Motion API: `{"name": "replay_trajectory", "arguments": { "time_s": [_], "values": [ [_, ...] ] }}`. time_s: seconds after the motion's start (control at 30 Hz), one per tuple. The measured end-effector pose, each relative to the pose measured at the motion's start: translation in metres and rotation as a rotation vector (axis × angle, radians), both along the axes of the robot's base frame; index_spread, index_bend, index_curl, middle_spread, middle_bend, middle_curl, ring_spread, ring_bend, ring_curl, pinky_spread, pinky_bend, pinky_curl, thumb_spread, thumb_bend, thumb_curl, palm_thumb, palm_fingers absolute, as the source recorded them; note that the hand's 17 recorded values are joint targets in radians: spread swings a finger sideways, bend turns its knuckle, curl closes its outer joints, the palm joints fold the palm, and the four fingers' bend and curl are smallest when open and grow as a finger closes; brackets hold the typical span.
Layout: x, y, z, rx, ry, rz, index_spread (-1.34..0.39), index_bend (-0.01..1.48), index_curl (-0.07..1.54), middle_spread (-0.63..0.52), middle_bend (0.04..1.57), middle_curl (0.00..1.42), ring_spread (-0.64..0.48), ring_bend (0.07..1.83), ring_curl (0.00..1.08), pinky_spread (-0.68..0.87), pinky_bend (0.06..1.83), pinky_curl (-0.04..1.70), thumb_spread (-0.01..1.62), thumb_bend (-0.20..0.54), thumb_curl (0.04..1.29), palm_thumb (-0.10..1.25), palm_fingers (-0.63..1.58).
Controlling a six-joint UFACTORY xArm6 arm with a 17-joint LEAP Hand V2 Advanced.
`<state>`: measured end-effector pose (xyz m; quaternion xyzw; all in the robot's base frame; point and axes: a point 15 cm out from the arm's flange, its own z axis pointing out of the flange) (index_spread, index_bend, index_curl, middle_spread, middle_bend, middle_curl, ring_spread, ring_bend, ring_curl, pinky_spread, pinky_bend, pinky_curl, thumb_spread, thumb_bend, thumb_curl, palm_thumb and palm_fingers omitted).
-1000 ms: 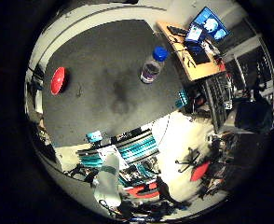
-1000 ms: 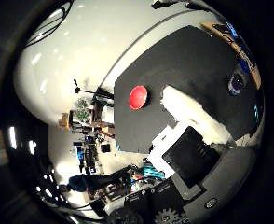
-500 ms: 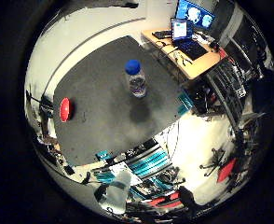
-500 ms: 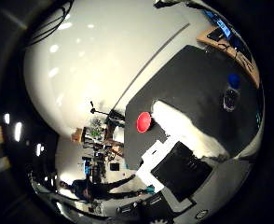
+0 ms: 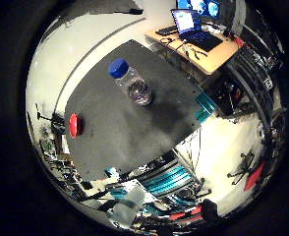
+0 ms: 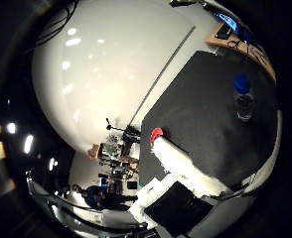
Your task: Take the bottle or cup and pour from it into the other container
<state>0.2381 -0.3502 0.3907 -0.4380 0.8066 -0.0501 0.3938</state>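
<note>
A clear plastic bottle (image 5: 131, 84) with a blue cap stands upright on the dark grey table (image 5: 115, 128), some way off from the palm. It also shows in the right thumb side palm view (image 6: 242, 97). A small red cup (image 5: 75, 125) stands near the table's edge, well away from the bottle; in the right thumb side palm view the red cup (image 6: 156, 134) sits just past a white finger. My hand (image 6: 186, 178) shows there as white fingers and a black body, stretched out over the table and holding nothing.
A wooden desk with laptops and monitors (image 5: 199, 34) stands beyond the table. Teal equipment and clutter (image 5: 174, 177) lie on the floor beside the table. A tripod stand (image 6: 121, 129) stands on the floor beyond the table's edge.
The views have shifted as the hand moved: the bottle now looks larger and nearer the palm, and the red cup is still near the table's edge in the little finger side view.
</note>
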Motion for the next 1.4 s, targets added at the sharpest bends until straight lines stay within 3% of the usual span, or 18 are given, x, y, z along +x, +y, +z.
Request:
{"name": "replay_trajectory", "arguments": {
  "time_s": [0.8, 1.4],
  "values": [
    [0.001, -0.081, -0.09, 0.149, -0.006, -0.024, -0.24, 0.16, 0.29, 0.05, 0.32, 0.36, 0.18, 0.47, 0.21, 0.44, 0.82, 0.0, 1.08, -0.023, 0.34, 0.55, 0.14],
    [0.017, -0.088, -0.143, 0.166, 0.002, 0.019, -0.23, 0.16, 0.28, 0.06, 0.31, 0.36, 0.16, 0.45, 0.23, 0.44, 0.8, 0.0, 1.07, -0.024, 0.34, 0.54, 0.14]
  ]
}}
